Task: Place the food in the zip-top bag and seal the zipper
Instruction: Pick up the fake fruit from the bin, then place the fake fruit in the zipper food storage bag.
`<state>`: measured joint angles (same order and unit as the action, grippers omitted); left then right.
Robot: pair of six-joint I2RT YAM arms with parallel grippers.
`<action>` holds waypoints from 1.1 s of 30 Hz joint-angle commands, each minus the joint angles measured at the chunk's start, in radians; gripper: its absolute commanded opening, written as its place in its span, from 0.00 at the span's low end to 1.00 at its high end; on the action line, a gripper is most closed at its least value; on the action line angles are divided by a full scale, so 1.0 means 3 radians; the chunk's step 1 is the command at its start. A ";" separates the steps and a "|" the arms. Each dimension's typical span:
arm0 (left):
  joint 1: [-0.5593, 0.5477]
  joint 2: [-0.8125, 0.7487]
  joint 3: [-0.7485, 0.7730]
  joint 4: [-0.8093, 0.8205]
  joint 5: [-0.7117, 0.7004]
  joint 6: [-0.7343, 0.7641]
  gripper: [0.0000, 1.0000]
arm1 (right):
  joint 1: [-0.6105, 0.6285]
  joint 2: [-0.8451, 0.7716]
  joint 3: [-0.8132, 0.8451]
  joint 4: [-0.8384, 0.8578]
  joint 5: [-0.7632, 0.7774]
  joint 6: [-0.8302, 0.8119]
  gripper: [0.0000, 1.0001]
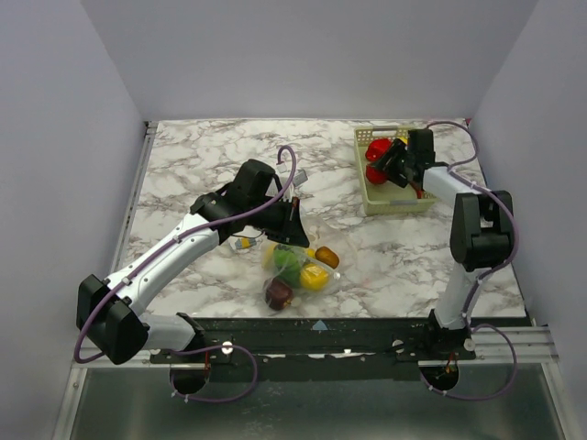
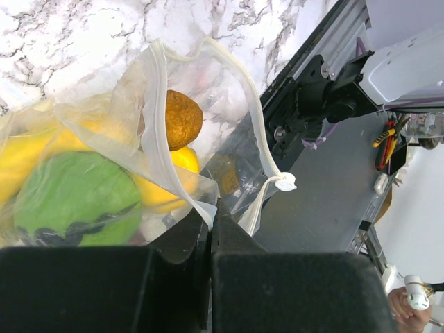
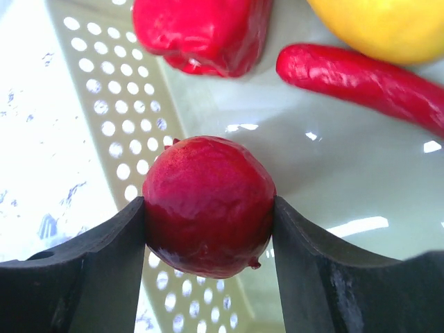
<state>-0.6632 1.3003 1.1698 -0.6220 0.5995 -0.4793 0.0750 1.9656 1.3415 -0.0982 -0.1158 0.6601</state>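
1. Bag [image 1: 299, 272]: it lies on the table [image 1: 211, 156] close to the front edge, at 6 o'clock from the table centre.
2. Bag contents, seen through the film:
   - The maroon fruit [image 1: 278, 293] is nearest me, at the bag's 7 o'clock.
   - The green fruit [image 1: 286, 264] is in the middle.
   - The yellow fruit [image 1: 315, 276] is at 4 o'clock.
   - The orange fruit [image 1: 327, 258] is at 2 o'clock, beside the mouth.
3. Left gripper [image 2: 211, 220]: the fingers are closed to a narrow slit and pinch the bag film at the bag's 12 o'clock edge.
4. Zipper [image 2: 255, 114]: in the left wrist view it arcs loosely from 12 to 4 o'clock. The two sides are apart and the mouth gapes.
5. Basket [image 1: 364, 197]: it sits at 2 o'clock from the table centre, well apart from the bag.
6. Right gripper [image 3: 209, 215]: it is inside the basket. Both fingers press on the sides of a round red fruit [image 3: 205, 187]. I cannot tell whether the fruit touches the basket floor.
7. Other basket contents: a pepper [image 3: 201, 35] lies at 12 o'clock of the held fruit and a chili [image 3: 361, 76] at 2 o'clock. Neither touches the held fruit.
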 commanded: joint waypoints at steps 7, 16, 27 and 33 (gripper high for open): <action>-0.0013 0.0026 -0.0012 0.0102 0.0123 -0.0002 0.00 | -0.0026 -0.1192 -0.0977 0.0294 0.0042 -0.0010 0.16; -0.0010 0.0089 0.0003 0.0090 0.0160 -0.0008 0.00 | -0.0021 -0.2327 -0.2061 0.0562 -0.0493 0.0214 0.14; -0.0006 0.0114 0.0008 0.0087 0.0150 -0.0008 0.00 | 0.0114 -0.3409 -0.2634 0.0703 -0.1449 0.0540 0.14; -0.0005 0.0124 0.0012 0.0093 0.0146 -0.0008 0.00 | 0.0419 -0.3652 -0.2744 0.0745 -0.1829 0.0712 0.14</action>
<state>-0.6632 1.3300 1.1698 -0.6079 0.6220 -0.4828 0.1383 0.9131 0.5560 0.0975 -0.5369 0.8230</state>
